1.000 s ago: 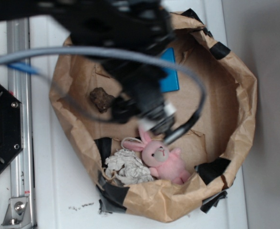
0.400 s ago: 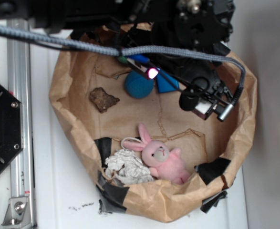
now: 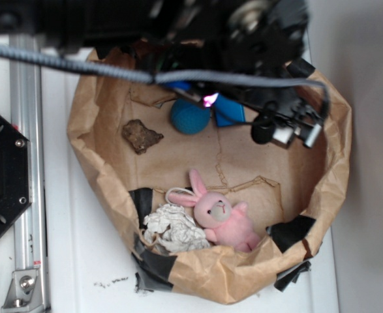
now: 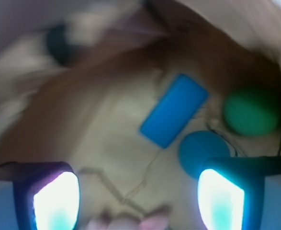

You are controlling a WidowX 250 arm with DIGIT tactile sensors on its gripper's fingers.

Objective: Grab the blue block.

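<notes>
Where the wrist cam sits closest, the 2 fingers [image 4: 56, 199] of the gripper [image 4: 138, 199] stand spread wide w/ nothing between them, pads glowing white-cyan, paper floor showing in the gap. A blurred pink shape [image 4: 130, 223] pokes in at the bottom edge, prob. the bunny but too soft to tell. Just past the right finger lies the teal-blue ball [image 4: 202, 151], partly cut off by that finger. Next out, the blue block [image 4: 174, 110] lies flat on the brown paper, long axis diagonal, apart from the fingers, untouched; its lower end is just beside the teal ball. Right of the block, a bit farther, sits the green ball [image 4: 252, 110], near both but blurred.

From the exterior cam, near edge first: a crumpled white wad [image 3: 173, 228] and the pink bunny [image 3: 222, 218] rest against the bag's [image 3: 331, 163] front wall, touching each other. Mid-floor left is a brown lump [image 3: 140, 135], well apart from the rest. Beyond, the teal ball [image 3: 190, 117] sits just left of the block [image 3: 229, 112], of which only the near end shows. Arm, cable [image 3: 67, 64] and wrist hardware hang over the far half, hiding most of the block; gripper itself blurred there, approx. above the bag's right side.
</notes>
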